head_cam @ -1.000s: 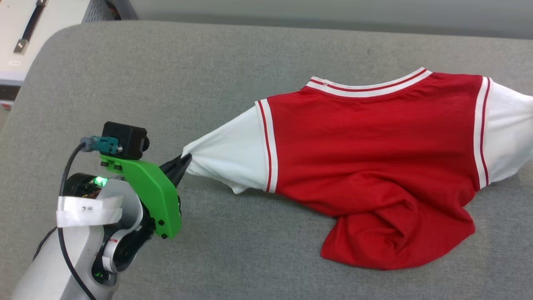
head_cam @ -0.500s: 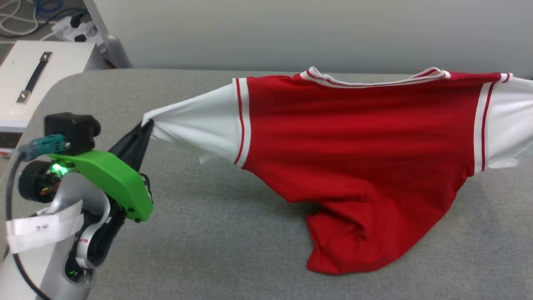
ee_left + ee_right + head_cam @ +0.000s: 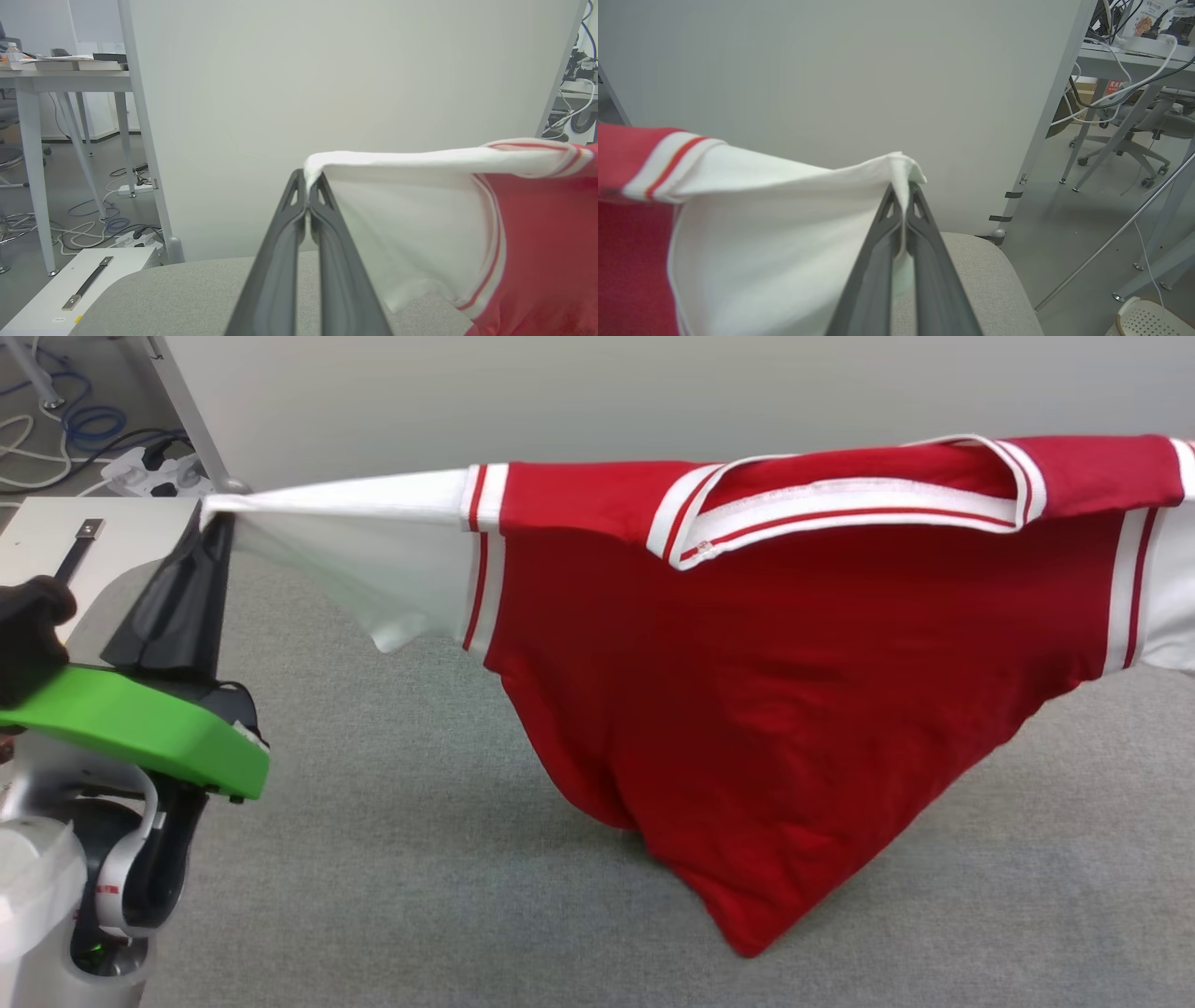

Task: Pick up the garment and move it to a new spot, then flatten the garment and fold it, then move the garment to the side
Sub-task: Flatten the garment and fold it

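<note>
Red with white sleeves, the garment (image 3: 766,691) hangs stretched above the grey tabletop (image 3: 392,877), long axis running sleeve to sleeve, collar up and hem down, one sleeve tip clamped in the closed left gripper (image 3: 307,179), the other in the closed right gripper (image 3: 903,189).

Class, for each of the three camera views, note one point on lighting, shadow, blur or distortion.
Head view: soft, even light; the garment throws a faint shadow on the grey cushion. Left wrist view: edges of the pale partition lean, the left gripper sharp. Right wrist view: the right gripper is sharp, the garment's red part soft.
</note>
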Controlling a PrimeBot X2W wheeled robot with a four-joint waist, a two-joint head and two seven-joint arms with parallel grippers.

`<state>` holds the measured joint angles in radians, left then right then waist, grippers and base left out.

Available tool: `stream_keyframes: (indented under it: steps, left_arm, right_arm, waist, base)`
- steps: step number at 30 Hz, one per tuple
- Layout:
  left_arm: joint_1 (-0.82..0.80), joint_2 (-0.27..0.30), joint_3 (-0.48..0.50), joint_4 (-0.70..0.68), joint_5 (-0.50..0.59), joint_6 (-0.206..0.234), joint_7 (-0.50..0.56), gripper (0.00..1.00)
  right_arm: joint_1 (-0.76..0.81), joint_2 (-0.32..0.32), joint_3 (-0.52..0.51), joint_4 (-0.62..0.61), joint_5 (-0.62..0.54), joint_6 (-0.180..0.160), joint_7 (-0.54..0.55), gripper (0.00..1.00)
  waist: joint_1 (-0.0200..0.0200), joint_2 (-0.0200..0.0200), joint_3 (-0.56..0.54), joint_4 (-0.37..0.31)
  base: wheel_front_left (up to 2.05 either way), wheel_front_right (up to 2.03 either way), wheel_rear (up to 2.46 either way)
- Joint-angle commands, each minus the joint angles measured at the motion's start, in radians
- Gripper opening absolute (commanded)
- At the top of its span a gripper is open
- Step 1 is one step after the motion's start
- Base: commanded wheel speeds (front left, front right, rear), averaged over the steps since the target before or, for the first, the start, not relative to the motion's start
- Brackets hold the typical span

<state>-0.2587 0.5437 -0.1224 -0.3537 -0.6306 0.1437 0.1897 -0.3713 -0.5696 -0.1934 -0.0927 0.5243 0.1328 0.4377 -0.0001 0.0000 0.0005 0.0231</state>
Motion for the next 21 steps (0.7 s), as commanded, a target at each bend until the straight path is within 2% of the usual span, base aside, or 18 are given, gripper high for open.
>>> stream_keyframes:
  steps: [1,7,13,16,21]
  left_arm:
    - [-0.015,0.019,0.023,-0.002,0.009,0.001,-0.012,0.00]
    - [-0.080,0.051,0.066,-0.017,0.004,-0.005,-0.016,0.00]
    - [-0.202,0.091,0.092,0.027,-0.022,-0.018,0.028,0.00]
    - [-0.282,0.109,0.096,0.073,-0.055,-0.039,0.065,0.00]
    - [-0.449,0.158,0.082,0.154,-0.054,-0.085,0.098,0.00]
  right_arm:
    - [-0.007,0.007,-0.024,-0.013,0.001,-0.002,-0.008,0.00]
    - [-0.072,0.021,-0.040,-0.031,-0.011,-0.002,-0.031,0.00]
    - [-0.207,0.004,-0.006,0.014,-0.011,-0.002,-0.043,0.00]
    - [-0.305,-0.014,0.030,0.056,-0.011,-0.002,-0.058,0.00]
    - [-0.491,-0.039,0.087,0.150,-0.027,-0.002,-0.091,0.00]
  waist:
    - [0.0001,0.0000,0.001,-0.002]
    - [0.0001,0.0000,0.026,-0.010]
    - [0.0001,0.0000,0.097,-0.019]
    - [0.0001,0.0000,0.160,-0.026]
    - [0.0001,0.0000,0.279,-0.033]
  base:
    - [0.00,0.00,0.00]
    - [0.00,0.00,0.00]
    - [0.00,0.00,0.00]
    - [0.00,0.00,0.00]
    - [0.00,0.00,0.00]
